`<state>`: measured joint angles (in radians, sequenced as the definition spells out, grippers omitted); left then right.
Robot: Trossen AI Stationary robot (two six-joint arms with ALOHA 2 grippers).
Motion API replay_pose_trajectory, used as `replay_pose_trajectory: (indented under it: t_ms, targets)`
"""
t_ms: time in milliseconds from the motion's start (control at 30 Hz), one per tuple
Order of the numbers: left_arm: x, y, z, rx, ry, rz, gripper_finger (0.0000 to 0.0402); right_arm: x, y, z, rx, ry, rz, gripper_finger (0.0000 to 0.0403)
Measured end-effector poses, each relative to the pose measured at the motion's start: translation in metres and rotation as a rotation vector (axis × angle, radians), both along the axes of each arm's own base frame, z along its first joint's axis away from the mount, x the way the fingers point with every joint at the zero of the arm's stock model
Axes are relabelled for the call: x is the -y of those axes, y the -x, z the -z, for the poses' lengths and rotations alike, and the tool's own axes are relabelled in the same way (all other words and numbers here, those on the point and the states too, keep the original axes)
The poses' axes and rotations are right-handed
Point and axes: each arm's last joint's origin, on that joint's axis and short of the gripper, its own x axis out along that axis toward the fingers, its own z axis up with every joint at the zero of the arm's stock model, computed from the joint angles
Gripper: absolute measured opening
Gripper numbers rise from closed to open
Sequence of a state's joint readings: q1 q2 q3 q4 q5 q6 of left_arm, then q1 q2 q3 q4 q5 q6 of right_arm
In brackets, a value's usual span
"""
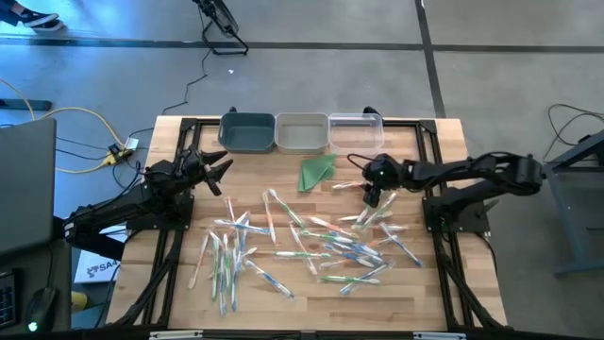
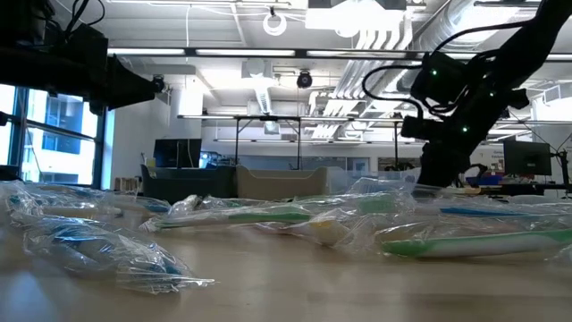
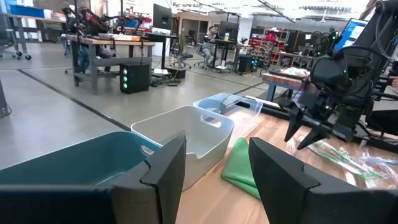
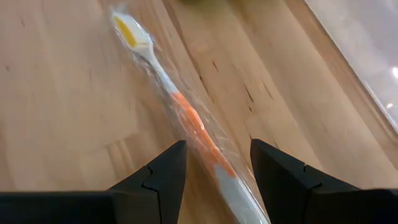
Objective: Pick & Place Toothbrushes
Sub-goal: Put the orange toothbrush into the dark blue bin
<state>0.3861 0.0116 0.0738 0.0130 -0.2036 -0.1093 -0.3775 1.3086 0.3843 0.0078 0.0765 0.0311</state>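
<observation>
Little of the task appears to be done. In the high view the three bins at the far edge of the bench (image 1: 170,283), a dark teal bin (image 1: 246,132), a grey bin (image 1: 302,133) and a clear bin (image 1: 356,130), show no toothbrush inside them, as far as can be made out. The toothbrushes (image 1: 311,247) lie scattered in a loose heap across the middle of the bench, some crossing one another, so nearly all of the sorting is judged to remain.

The right end effector (image 4: 215,163) is lowered over the far right part of the heap, its fingers apart and nothing held. Between them, in the right wrist view, one orange-handled toothbrush (image 4: 186,118) is seen lying flat on the wood. It is white with an orange grip and a yellowish bristle head, and it is sealed in a clear, crinkled wrapper. It runs lengthwise through the gap, and contact with either finger cannot be told.

The left end effector (image 3: 214,171) waits raised near the teal bin, open and empty, facing the bins and a folded green cloth (image 3: 241,167).
</observation>
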Motion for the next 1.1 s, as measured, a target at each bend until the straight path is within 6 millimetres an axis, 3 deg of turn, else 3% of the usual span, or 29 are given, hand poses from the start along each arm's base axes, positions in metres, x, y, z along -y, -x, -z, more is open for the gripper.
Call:
replay_pose_trajectory:
  t_ms: [367, 933, 1100]
  targets:
    - [0.000, 0.000, 0.001, -0.009, 0.004, 0.000, 0.0171, 0.001, -0.003, 0.012, -0.053, -0.021, -0.001, 0.0168]
    - [0.000, 0.000, 0.002, -0.015, 0.006, 0.001, 0.0171, 0.000, -0.003, 0.012, -0.035, -0.060, -0.030, 0.0018]
    - [0.000, 0.000, 0.002, -0.015, 0.006, 0.004, 0.0171, -0.001, -0.003, 0.010, -0.021, -0.058, -0.033, 0.0021]
